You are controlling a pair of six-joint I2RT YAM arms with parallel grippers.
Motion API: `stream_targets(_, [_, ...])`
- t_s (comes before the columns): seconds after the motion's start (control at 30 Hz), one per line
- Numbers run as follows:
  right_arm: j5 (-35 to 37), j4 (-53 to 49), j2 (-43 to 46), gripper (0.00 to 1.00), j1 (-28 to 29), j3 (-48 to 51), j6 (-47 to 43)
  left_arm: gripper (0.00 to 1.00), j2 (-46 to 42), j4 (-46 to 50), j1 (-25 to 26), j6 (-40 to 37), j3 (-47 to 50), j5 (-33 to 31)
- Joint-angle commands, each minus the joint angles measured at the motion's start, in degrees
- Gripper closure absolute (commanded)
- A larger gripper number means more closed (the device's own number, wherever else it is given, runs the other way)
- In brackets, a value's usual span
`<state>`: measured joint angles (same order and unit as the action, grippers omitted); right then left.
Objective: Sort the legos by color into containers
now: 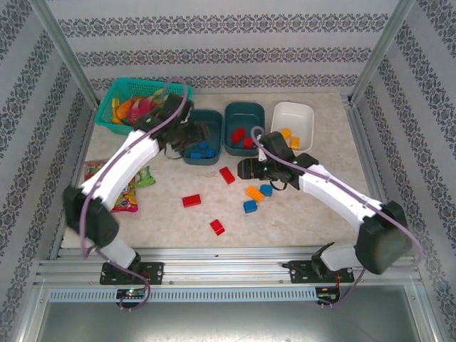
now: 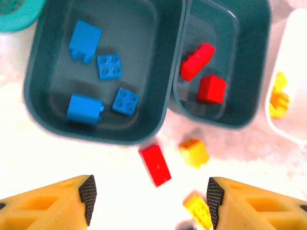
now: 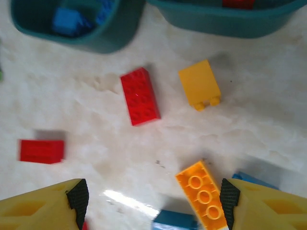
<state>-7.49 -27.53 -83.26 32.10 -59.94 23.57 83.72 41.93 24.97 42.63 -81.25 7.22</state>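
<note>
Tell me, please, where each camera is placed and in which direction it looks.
Top external: above and behind, looking down on the table; left arm and right arm show.
Left wrist: looking down into the blue-brick tub; open left gripper below.
Right wrist: looking down on loose bricks; open right gripper below.
Shared: both wrist views hold the long red brick.

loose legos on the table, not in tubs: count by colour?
Red legos: 3
Blue legos: 2
Yellow-orange legos: 2
Total: 7
</note>
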Motion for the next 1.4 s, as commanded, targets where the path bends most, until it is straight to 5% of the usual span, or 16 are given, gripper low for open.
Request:
stream_targets(0.0, [1.1, -2.2, -5.2, 0.27, -0.3, -3.0, -9.9, 0.15, -9.0, -8.3, 3.1, 1.9, 11.7, 0.0])
stream_targets(0.33, [8.5, -2.2, -19.8, 0.31, -0.5, -10.4, -15.8, 0.0, -32.2, -7.1, 7.0, 6.6, 27.9, -5.2])
stream_targets(0.63, [9.9, -1.6, -25.9, 0.32, -1.5, -14.1, -18.1, 0.0, -32.7, -5.8, 7.2, 6.6, 26.4, -5.7])
stream_targets(1.07, [7.7, -1.7, -32.3, 0.58, -1.9, -20.5, -20.0, 0.0, -30.7, -7.2, 7.5, 6.7, 26.4, -4.4])
stream_targets(1.2, [7.3, -2.0, -31.2, 0.71, -1.7, -19.7, -19.9, 0.0, -30.4, -7.4, 8.0, 6.4, 26.0, -4.3])
stream_targets(1.37, [8.2, -1.0, -21.8, 0.77, -1.3, -14.2, -17.5, 0.0, -28.9, -8.9, 9.2, 5.2, 24.4, -3.2])
